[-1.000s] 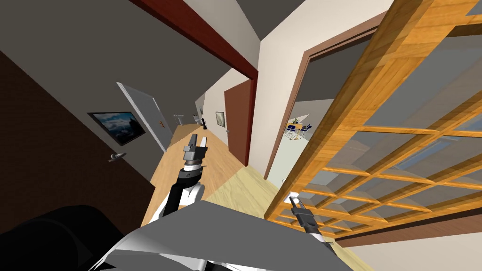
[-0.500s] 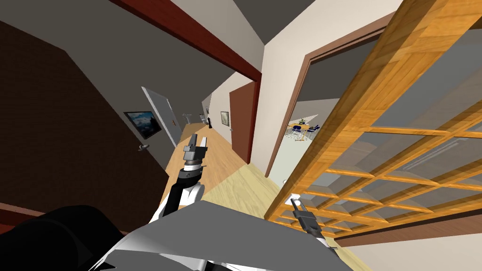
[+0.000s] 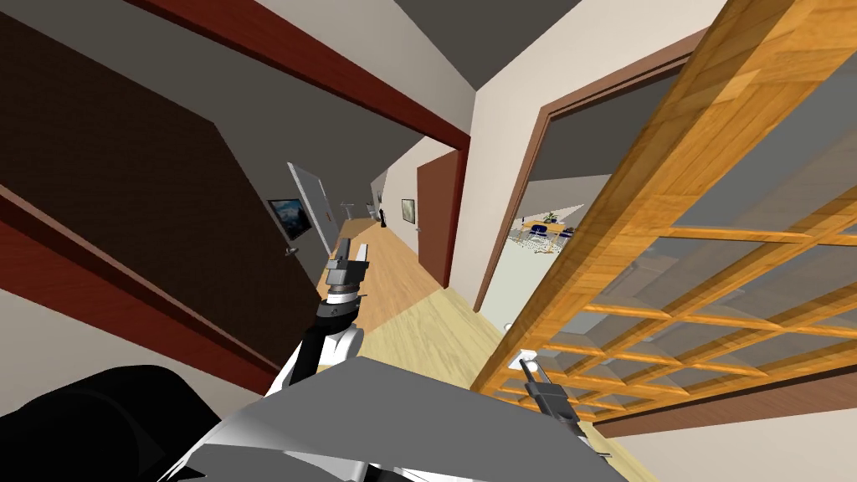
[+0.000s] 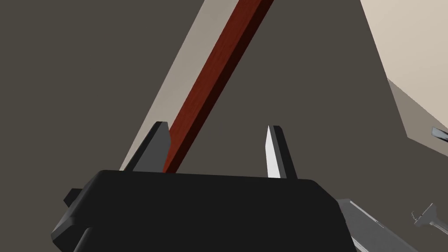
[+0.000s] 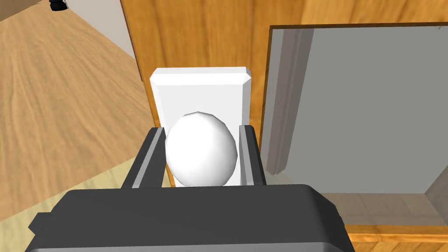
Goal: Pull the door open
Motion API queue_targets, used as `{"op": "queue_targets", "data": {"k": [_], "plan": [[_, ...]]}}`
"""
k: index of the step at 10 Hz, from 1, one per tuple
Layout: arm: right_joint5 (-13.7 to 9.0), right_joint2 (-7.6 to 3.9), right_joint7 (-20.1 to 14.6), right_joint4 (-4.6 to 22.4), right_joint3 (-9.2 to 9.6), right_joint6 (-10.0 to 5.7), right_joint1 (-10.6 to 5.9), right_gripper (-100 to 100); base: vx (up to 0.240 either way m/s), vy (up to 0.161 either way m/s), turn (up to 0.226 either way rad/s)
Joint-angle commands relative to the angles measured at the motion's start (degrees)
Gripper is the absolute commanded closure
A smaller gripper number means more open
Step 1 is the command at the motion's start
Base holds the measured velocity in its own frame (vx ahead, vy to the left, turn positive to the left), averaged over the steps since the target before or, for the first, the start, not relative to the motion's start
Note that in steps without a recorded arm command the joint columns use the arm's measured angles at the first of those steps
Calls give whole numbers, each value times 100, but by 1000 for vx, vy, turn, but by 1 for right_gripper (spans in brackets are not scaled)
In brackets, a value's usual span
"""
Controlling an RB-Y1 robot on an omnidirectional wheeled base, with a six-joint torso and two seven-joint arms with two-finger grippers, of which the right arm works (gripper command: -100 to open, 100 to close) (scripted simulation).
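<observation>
Your right gripper has both fingers clamped on the sides of a round white knob. The knob sits on a white backplate fixed to the edge of the wooden door, just beside a grey glass pane. In the head view that door, a honey-coloured grid of panes, stands on your right, swung out from its brown frame over the pale floor. Your left gripper is raised toward the hallway, fingers standing well apart.
</observation>
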Motion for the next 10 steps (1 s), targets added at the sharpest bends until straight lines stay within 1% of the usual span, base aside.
{"op": "queue_targets", "data": {"k": [1, 2, 3, 5, 10], "plan": [[16, -3, -62, 130, 45, -140, -15, 100, -188, -58, 140], [5, -15, -30, 47, 22, -58, 3, 100, -85, -30, 34], [12, -17, -63, 121, 53, -143, 19, 100, -127, -48, 178], [12, -22, -87, 178, 72, -215, 26, 100, -174, -84, 147], [13, -42, -185, 409, 145, -504, 58, 100, -204, -77, 175]]}}
